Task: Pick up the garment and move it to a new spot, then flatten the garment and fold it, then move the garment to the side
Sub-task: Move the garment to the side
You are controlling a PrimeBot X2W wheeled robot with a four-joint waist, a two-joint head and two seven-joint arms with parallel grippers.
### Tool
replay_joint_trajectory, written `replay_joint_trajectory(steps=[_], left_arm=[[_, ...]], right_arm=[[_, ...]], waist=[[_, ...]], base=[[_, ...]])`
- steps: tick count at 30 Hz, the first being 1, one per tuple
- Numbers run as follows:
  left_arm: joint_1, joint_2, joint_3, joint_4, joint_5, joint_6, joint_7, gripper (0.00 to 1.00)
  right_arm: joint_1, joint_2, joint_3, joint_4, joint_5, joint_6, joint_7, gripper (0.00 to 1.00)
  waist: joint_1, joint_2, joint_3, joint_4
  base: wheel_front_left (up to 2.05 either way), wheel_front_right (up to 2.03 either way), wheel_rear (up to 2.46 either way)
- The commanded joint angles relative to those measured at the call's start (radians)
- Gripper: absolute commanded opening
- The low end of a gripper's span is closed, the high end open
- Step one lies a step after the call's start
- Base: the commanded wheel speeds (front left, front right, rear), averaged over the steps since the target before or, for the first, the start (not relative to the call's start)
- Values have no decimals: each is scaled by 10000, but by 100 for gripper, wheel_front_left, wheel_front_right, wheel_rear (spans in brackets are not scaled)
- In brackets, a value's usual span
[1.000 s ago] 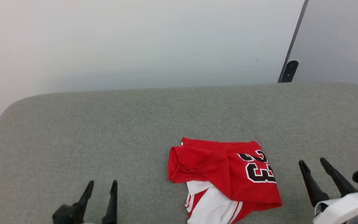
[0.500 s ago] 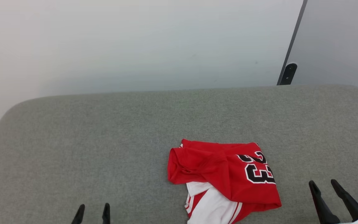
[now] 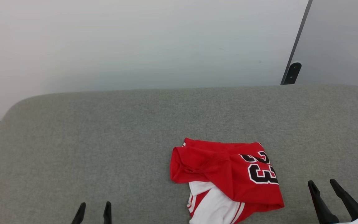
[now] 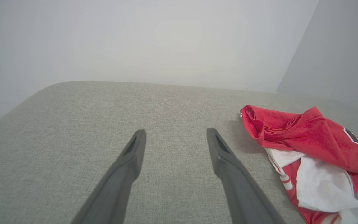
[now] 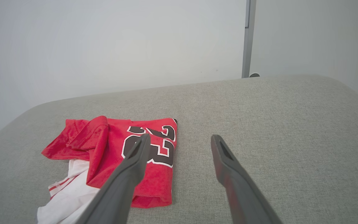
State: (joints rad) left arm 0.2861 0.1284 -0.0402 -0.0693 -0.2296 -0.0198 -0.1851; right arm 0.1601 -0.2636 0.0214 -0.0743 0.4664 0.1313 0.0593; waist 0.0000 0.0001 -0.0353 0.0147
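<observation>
The garment [image 3: 228, 177], a red jersey T-shirt with white sleeve parts and a black "23", lies crumpled on the grey padded surface [image 3: 104, 140], right of centre near the front edge. It also shows in the left wrist view as the garment [image 4: 306, 146] and in the right wrist view as the garment [image 5: 110, 152]. My left gripper [image 3: 94, 206] stands open at the lower left, well left of the cloth, holding nothing. Lower right, my right gripper [image 3: 323, 183] is open and empty, just right of the garment.
A pale wall [image 3: 135, 46] rises behind the padded surface. A dark vertical strip with a small black bracket [image 3: 291, 73] stands at the back right. The surface rounds off at its far left corner [image 3: 17, 105].
Both grippers have drawn back toward the bottom edge of the head view and stay open. The garment lies as before; the picture has shifted slightly.
</observation>
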Motion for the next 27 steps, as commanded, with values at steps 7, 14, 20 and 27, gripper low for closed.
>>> replay_joint_trajectory(steps=[7,14,20,27], left_arm=[[70,74,-82,-147,-64,91,64,100],[-147,23,-267,-161,-89,74,123,100],[-634,-126,-495,69,-165,4,-33,100],[-1929,-251,-1144,1014,-67,-412,-354,100]], right_arm=[[124,70,35,-33,-81,-13,45,100],[-103,24,135,85,-62,-13,404,100],[-1234,-384,897,205,-172,-13,1844,100],[-3905,-1396,1537,1138,180,-13,6099,100]], waist=[[0,-1,40,28],[0,-1,211,84],[0,-1,704,292],[0,-1,1437,1164]], base=[[0,0,0],[0,0,0],[0,0,0],[0,0,0]])
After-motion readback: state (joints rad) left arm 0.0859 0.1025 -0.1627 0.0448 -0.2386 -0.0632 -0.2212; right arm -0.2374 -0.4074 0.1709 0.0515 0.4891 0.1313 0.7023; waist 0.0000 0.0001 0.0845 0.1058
